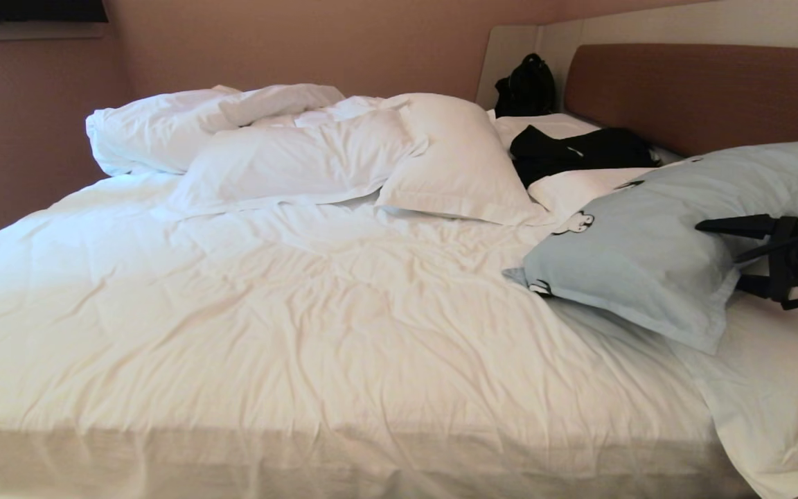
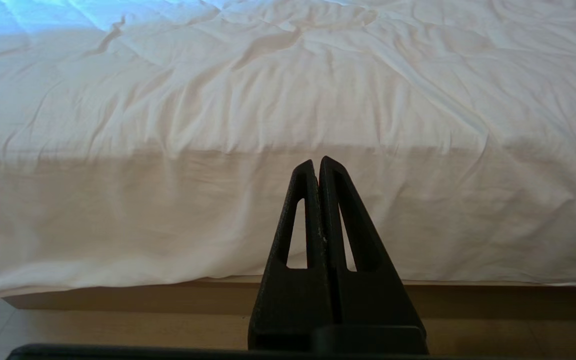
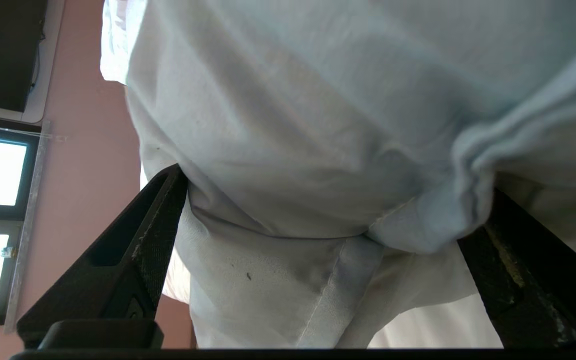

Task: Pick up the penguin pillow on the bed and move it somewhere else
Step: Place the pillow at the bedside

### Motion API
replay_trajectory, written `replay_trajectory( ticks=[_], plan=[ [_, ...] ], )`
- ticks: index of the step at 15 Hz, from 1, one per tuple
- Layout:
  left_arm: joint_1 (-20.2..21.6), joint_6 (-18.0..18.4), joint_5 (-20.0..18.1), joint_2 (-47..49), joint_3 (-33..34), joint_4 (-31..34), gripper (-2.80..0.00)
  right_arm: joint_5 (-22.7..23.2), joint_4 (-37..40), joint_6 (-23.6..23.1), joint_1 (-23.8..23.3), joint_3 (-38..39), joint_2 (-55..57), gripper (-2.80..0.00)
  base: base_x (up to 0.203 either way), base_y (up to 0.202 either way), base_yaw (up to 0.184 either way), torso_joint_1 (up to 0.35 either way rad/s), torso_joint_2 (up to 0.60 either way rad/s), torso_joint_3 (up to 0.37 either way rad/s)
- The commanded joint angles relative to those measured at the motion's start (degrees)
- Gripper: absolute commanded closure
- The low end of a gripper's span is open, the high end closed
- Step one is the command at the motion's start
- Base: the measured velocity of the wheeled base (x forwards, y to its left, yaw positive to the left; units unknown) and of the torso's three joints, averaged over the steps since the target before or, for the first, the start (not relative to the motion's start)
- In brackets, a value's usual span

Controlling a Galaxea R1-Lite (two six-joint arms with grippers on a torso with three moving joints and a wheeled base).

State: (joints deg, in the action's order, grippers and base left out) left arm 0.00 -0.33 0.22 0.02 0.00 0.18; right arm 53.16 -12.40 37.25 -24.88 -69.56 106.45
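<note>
Reaching into the penguin pillow [image 1: 648, 242] on the bed [image 1: 302, 312].
Your right gripper [image 3: 328, 210] straddles its edge, jaws spread wide.

On the bed [image 1: 288, 312], the penguin pillow [image 1: 655, 242] lies at my right before the headboard [image 1: 704, 90]. White pillows [image 1: 343, 156] sit behind, toward the left; dark clothes [image 1: 579, 152] between them.

Wrinkled duvet [image 1: 288, 312] is lying open across the bed [image 1: 163, 457] from ten to twelve o'clock. White pillows [image 1: 343, 156] are blocking twelve o'clock; black clothing [image 1: 579, 152] is crowding one o'clock.
</note>
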Motion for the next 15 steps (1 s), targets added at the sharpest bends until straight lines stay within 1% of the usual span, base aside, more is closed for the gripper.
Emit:
replay_trajectory(
  ticks=[1,15],
  plan=[
    [0.00,-0.02,0.04,-0.02,0.09,-0.01,0.00,0.27,-0.02,0.25,-0.02,-0.12,0.69,-2.80,0.000,0.000,0.000,0.000,0.00,0.000],
    [0.00,-0.02,0.04,-0.02,0.09,-0.01,0.00,0.27,-0.08,0.98,-0.96,-1.02,-0.10,-2.80,0.000,0.000,0.000,0.000,0.00,0.000]
  ],
)
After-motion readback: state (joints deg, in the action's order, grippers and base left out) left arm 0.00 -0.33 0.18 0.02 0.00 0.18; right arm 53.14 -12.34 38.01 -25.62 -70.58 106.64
